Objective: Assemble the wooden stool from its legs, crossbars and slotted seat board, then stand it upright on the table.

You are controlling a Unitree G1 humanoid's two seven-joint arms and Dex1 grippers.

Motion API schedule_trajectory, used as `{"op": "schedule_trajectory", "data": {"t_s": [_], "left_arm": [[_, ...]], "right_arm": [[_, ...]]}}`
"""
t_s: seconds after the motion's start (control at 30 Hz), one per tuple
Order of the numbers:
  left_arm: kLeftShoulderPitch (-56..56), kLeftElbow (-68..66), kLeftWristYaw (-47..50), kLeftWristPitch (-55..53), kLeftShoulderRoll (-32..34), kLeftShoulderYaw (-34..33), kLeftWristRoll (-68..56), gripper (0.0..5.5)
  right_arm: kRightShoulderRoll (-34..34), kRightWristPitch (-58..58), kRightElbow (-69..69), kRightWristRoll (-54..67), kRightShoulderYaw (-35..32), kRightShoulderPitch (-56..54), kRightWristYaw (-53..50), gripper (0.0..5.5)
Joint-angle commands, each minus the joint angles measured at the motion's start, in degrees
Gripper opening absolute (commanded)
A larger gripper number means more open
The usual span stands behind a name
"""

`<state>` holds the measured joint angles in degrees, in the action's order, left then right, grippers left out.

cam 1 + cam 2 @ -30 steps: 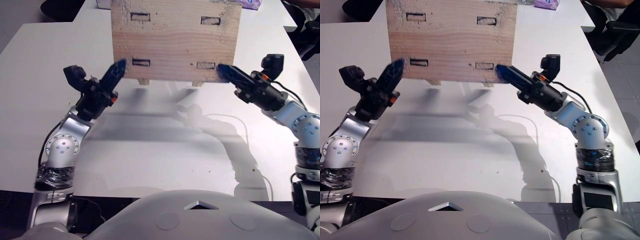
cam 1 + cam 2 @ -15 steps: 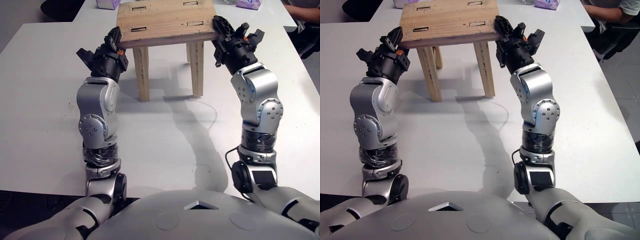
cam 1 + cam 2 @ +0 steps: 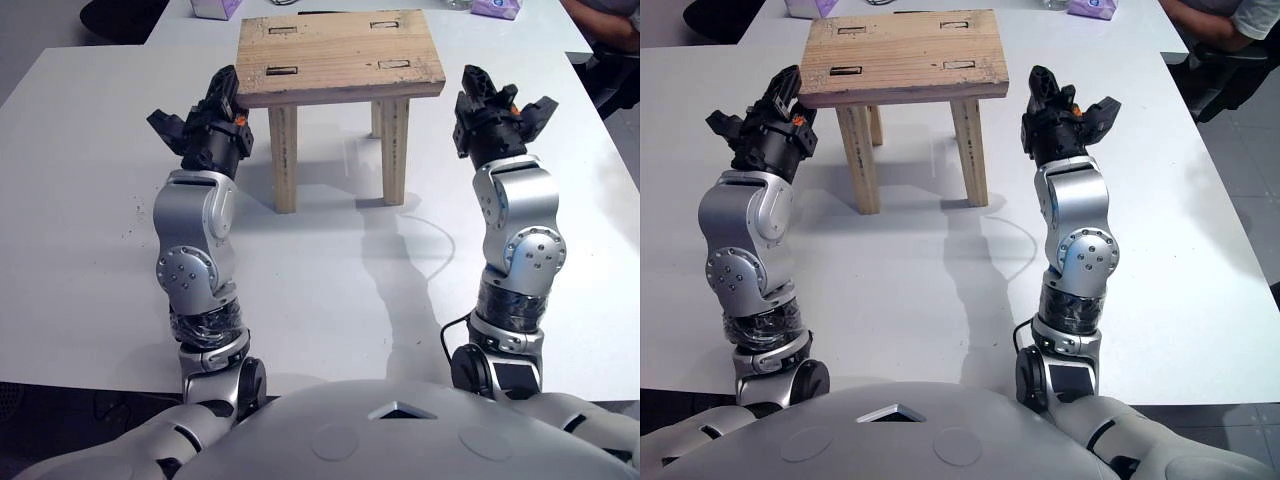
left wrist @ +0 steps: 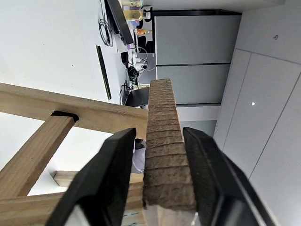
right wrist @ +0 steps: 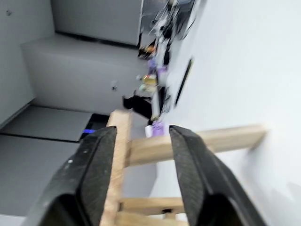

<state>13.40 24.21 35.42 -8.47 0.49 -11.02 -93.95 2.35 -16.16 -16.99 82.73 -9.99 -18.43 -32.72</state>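
The pale wooden stool (image 3: pixel 340 60) now stands upright near the white counter's (image 3: pixel 90 200) far edge. The left hand (image 3: pixel 222 88) and right hand (image 3: pixel 476 88) have sprung apart, releasing it.

— What lies beyond the left gripper (image 3: pixel 226 84)?
— The white table (image 3: pixel 80 200) runs on to its far edge, where a pale purple tissue box (image 3: pixel 214 8) stands. Past that edge there is a dark shape (image 3: pixel 120 15), which may be a chair.
— And around the right gripper (image 3: pixel 473 82)?
— A second purple tissue box (image 3: pixel 497 8) sits ahead of it at the far edge. To its outer side the table ends, grey floor tiles (image 3: pixel 1240 140) begin, and a black office chair (image 3: pixel 1230 65) stands there.
— The walls?
— Far beyond the left gripper are grey cabinet panels (image 4: pixel 263 94). A dark monitor (image 4: pixel 118 21) stands on the table with bottles (image 4: pixel 134 14) behind it.
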Motion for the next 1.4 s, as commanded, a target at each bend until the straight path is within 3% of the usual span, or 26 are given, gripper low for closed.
{"op": "schedule_trajectory", "data": {"t_s": [0.03, 0.1, 0.3, 0.4, 0.5, 0.57, 0.7, 0.87, 1.27, 1.4], "left_arm": [[-0.84, -1.31, 0.06, -1.07, 0.44, -1.90, 2.17, 2.73], [-0.09, -1.61, -0.62, -1.36, 1.44, -3.15, 3.55, 3.06], [1.66, -1.86, -4.31, -2.42, 5.64, -7.04, 8.28, 3.08], [2.58, -2.83, -9.18, -4.50, 12.14, -8.07, 15.50, 3.08], [-0.45, -12.01, -12.56, -3.27, 22.63, -1.28, 44.09, 3.08], [-2.87, -15.11, -12.95, 0.46, 24.59, 2.50, 58.46, 3.08], [-1.04, -16.70, -8.66, 4.21, 21.38, 2.50, 68.52, 3.08], [2.30, -29.49, -8.22, 9.21, 16.67, 3.10, 78.09, 3.08], [5.14, -43.86, -10.83, 16.89, 5.83, 1.42, 84.40, 3.08], [6.07, -44.57, -7.13, 14.59, 4.30, -0.42, 86.53, 3.08]], "right_arm": [[0.20, -0.80, -1.04, -1.65, -0.51, -0.85, 2.06, 2.89], [-0.41, -0.73, -1.15, -2.74, -1.15, -1.78, 3.05, 3.19], [-5.42, -0.96, 3.41, -10.05, -3.77, -7.33, 7.26, 4.02], [-11.54, -2.43, 7.46, -20.71, -1.70, -10.52, 11.54, 4.21], [-16.04, -0.24, 14.90, -38.66, 3.50, -9.81, 13.24, 4.21], [-16.96, 2.42, 18.99, -48.15, 6.45, -8.39, 12.94, 4.21], [-15.99, 5.83, 20.43, -57.73, 8.84, -9.15, 12.03, 4.21], [-13.30, 7.87, 32.41, -66.68, 9.94, -12.02, 11.59, 4.21], [-8.37, 11.80, 41.04, -76.48, 9.09, -13.74, 14.09, 4.21], [-7.29, 11.95, 41.18, -78.07, 8.53, -14.17, 13.87, 4.21]]}}
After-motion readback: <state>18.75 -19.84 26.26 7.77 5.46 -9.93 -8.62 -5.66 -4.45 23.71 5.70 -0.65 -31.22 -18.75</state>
